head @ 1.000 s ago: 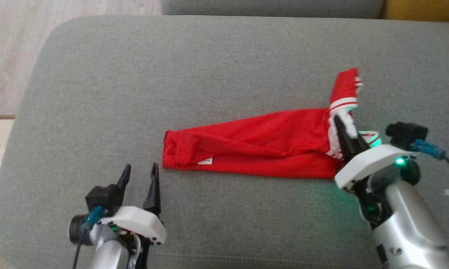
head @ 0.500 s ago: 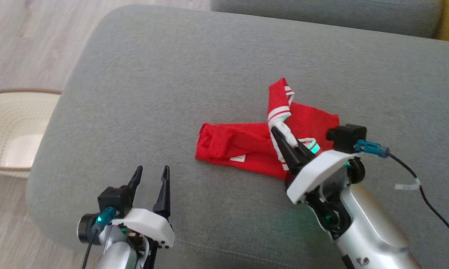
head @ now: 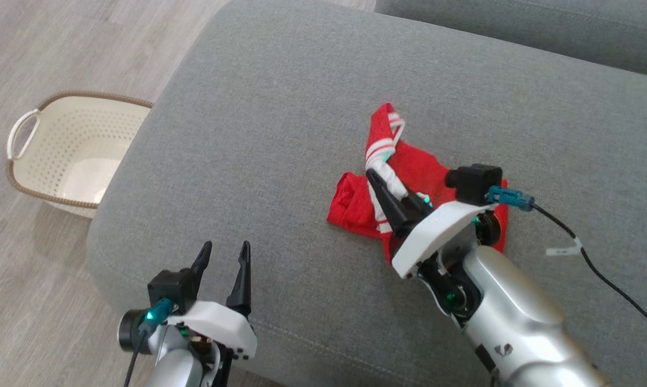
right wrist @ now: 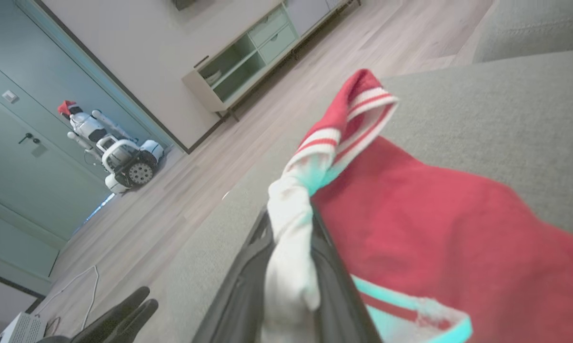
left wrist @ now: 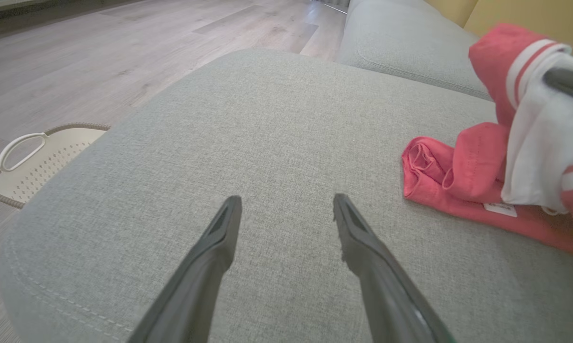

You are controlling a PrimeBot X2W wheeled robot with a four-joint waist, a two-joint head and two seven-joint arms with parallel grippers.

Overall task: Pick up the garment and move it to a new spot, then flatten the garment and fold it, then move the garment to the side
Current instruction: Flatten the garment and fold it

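Right tool (head: 389, 188) clamped on the one red garment (head: 428, 166), white striped end between its fingers.
We see left tool (head: 226, 247) spread and empty; garment bunched on the sofa (head: 280, 107) to its right, one basket (head: 86, 97) on the floor to its left.

Grey sofa seat (head: 280, 107), carrying a crumpled red garment (head: 355, 201) with white stripes near the middle. Wooden floor (head: 59, 54) alongside, with a pale basket (head: 92, 95) on it.

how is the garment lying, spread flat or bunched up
Bunched up, not flat: the garment lies doubled over in a heap on the sofa, its white striped end pinched in the right gripper.
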